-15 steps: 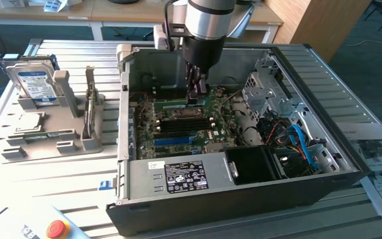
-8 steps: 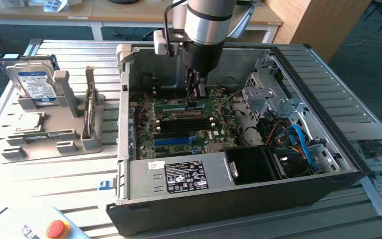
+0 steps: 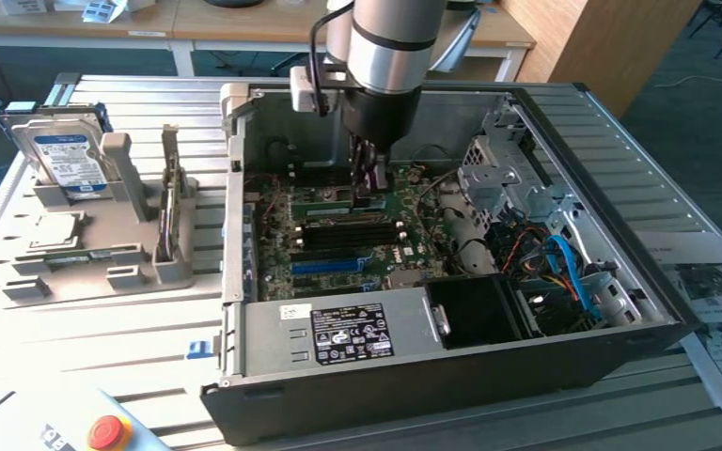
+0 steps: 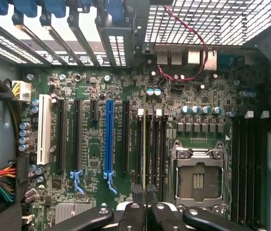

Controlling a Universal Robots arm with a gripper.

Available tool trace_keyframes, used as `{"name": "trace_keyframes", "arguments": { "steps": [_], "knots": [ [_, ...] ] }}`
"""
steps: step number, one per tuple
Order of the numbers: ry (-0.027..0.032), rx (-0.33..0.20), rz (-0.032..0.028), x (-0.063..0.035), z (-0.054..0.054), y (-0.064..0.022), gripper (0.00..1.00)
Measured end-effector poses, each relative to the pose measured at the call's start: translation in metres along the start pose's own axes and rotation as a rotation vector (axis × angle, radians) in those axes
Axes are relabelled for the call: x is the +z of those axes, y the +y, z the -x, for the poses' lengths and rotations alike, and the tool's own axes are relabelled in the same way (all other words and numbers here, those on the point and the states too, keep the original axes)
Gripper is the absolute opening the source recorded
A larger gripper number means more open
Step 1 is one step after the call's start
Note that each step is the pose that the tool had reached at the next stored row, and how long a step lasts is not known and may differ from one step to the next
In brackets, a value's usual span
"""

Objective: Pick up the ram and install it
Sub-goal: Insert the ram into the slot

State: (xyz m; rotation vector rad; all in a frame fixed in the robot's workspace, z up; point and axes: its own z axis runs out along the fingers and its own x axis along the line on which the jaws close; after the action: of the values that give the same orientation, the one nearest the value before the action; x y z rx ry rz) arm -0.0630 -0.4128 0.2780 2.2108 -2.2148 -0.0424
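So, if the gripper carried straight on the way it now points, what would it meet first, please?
Probably the memory slots beside the processor socket: the gripper points down at them, and the ram clamped edge-on in it would touch first. The gap between them is hard to judge.

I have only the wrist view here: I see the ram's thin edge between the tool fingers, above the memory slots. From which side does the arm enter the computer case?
Observer: From above. The case lies on its side, open upward, and the arm reaches down, so the tool holding the ram is low over the motherboard.
Operator: Is there something beside the case?
Observer: Yes. On the exterior view's left a grey holder carries a hard drive, standing upright.
Operator: And a processor?
Observer: A square silver chip lies flat on the holder, nearer the camera than the hard drive.
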Motion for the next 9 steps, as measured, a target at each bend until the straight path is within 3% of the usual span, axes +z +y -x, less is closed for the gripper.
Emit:
{"name": "trace_keyframes", "arguments": {
  "steps": [1, 3, 9],
  "knots": [
    [-0.0001, 0.000, -0.0001, 0.0001, 0.000, -0.0009, 0.12],
    [-0.0001, 0.000, 0.0002, -0.0001, -0.001, -0.0111, 0.12],
    [-0.0001, 0.000, 0.0006, -0.0002, -0.001, -0.0152, 0.12]
  ]
}}
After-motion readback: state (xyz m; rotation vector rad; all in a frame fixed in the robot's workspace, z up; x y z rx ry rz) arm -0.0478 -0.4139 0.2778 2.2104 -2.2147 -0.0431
